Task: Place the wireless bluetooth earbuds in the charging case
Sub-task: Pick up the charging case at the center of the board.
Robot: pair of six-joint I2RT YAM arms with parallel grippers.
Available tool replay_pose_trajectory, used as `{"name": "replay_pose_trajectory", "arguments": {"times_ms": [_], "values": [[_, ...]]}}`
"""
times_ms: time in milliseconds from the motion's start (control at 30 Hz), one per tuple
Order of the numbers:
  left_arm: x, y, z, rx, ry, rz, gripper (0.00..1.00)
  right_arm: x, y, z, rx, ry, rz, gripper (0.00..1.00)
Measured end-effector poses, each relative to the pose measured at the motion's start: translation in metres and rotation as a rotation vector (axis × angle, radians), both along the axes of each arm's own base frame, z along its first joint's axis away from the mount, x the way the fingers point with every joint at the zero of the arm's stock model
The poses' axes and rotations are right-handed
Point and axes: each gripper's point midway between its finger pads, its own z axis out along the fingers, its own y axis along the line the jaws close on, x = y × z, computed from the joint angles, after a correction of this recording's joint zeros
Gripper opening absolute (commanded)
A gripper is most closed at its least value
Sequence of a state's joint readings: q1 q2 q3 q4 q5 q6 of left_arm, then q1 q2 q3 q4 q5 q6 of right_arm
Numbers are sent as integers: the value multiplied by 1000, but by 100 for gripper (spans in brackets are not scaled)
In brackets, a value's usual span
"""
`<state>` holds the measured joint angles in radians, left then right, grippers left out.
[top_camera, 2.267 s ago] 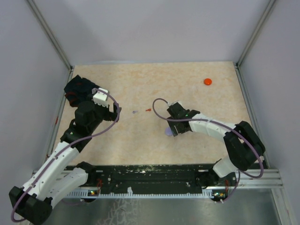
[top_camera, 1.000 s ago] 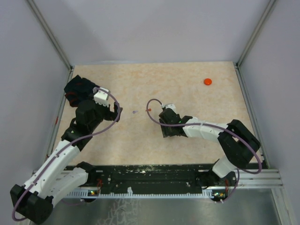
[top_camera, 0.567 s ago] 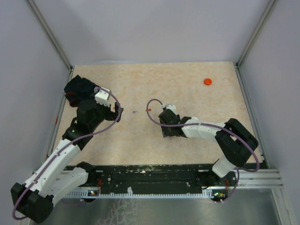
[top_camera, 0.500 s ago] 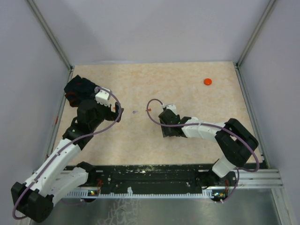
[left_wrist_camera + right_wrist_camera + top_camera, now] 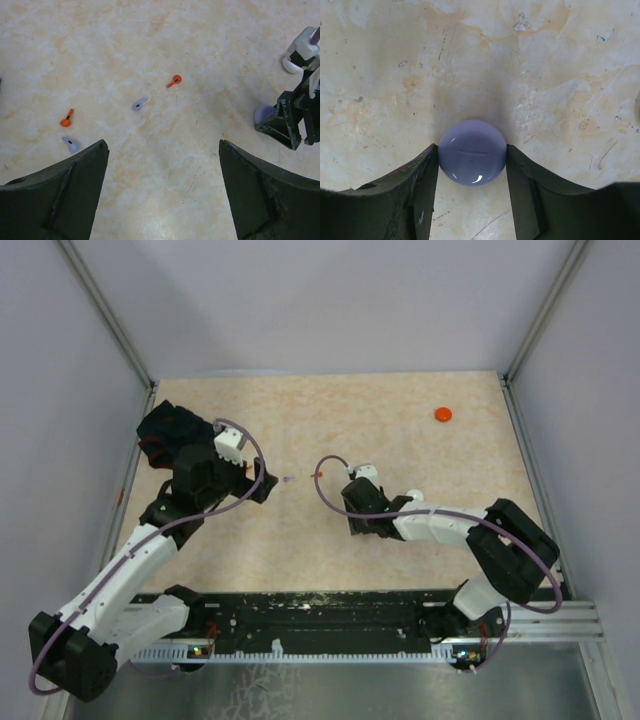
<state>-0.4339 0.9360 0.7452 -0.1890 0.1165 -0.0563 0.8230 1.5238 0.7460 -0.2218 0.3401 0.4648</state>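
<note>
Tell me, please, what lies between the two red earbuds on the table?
In the left wrist view, a pale purple earbud lies roughly midway between the upper red earbud and the lower red earbud, touching neither.

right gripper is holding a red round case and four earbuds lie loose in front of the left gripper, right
No: the round case between the right gripper's fingers is pale purple, not red, as the right wrist view shows. Four earbuds do lie loose before the left gripper.
</note>
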Motion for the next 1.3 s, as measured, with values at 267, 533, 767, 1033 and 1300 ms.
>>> {"name": "replay_pose_trajectory", "arguments": {"times_ms": [267, 533, 767, 1033, 1300], "values": [[-5, -21, 25, -94, 33, -78, 92, 12, 14, 34, 53, -138, 95, 45], [1, -48, 50, -186, 67, -161, 85, 36, 32, 102, 141, -405, 210, 46], [11, -77, 60, -252, 105, -279, 77, 46, 41, 144, 189, -590, 272, 46], [5, -100, 49, -319, 186, -402, 74, 39, 56, 170, 244, -730, 377, 46], [-9, -104, 32, -356, 235, -452, 69, 29, 83, 202, 299, -865, 474, 46]]}}
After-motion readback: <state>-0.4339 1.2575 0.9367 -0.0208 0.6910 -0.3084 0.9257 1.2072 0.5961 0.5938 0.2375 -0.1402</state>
